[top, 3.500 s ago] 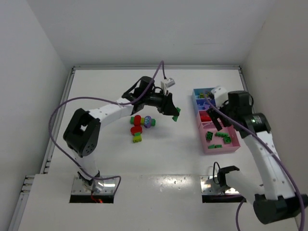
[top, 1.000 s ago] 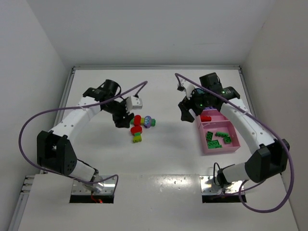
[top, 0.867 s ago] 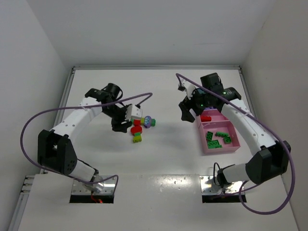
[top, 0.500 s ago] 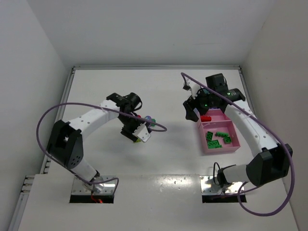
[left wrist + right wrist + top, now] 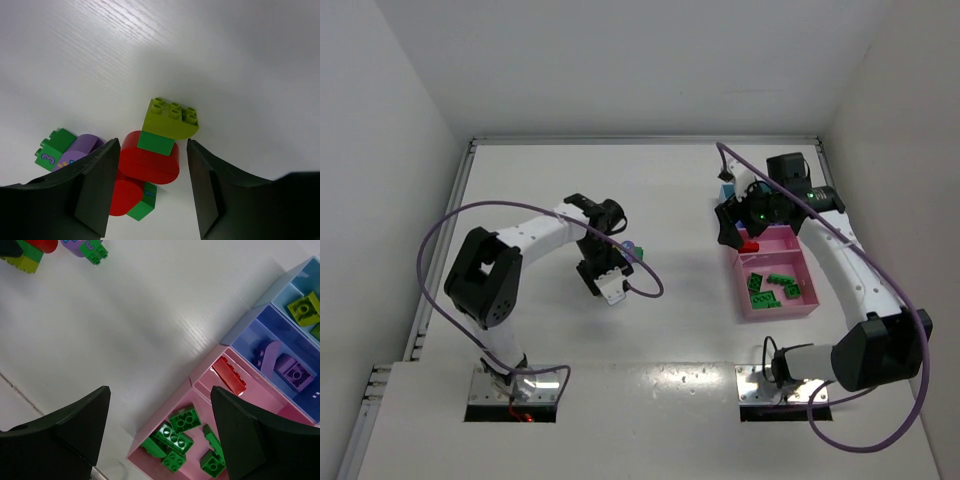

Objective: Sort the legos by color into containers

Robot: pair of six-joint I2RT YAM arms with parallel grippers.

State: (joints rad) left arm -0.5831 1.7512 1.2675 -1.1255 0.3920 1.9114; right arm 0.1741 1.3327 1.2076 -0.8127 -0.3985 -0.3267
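Note:
My left gripper (image 5: 601, 270) (image 5: 153, 150) is open and low over the loose legos. Its fingers straddle a red rounded brick (image 5: 149, 162) with a green piece on top. A yellow-green brick (image 5: 172, 119) touches it on the far side; a red round piece (image 5: 124, 196), a purple brick (image 5: 82, 149) and a green brick (image 5: 54, 150) lie beside. My right gripper (image 5: 730, 226) (image 5: 160, 390) is open and empty above the trays. One pink tray (image 5: 159, 419) holds several green bricks (image 5: 185, 421), another (image 5: 206, 369) a red brick (image 5: 229, 375).
A blue tray (image 5: 250, 335) holds purple bricks (image 5: 287, 365). A light-blue tray (image 5: 300, 285) holds a yellow-green brick (image 5: 305, 307). In the top view the pink trays (image 5: 775, 311) stand at the right; the right arm hides most of the blue ones. White walls enclose the table.
My left gripper has swung from the left of the lego cluster to directly over it and dropped lower. My right gripper has shifted a little right, toward the trays.

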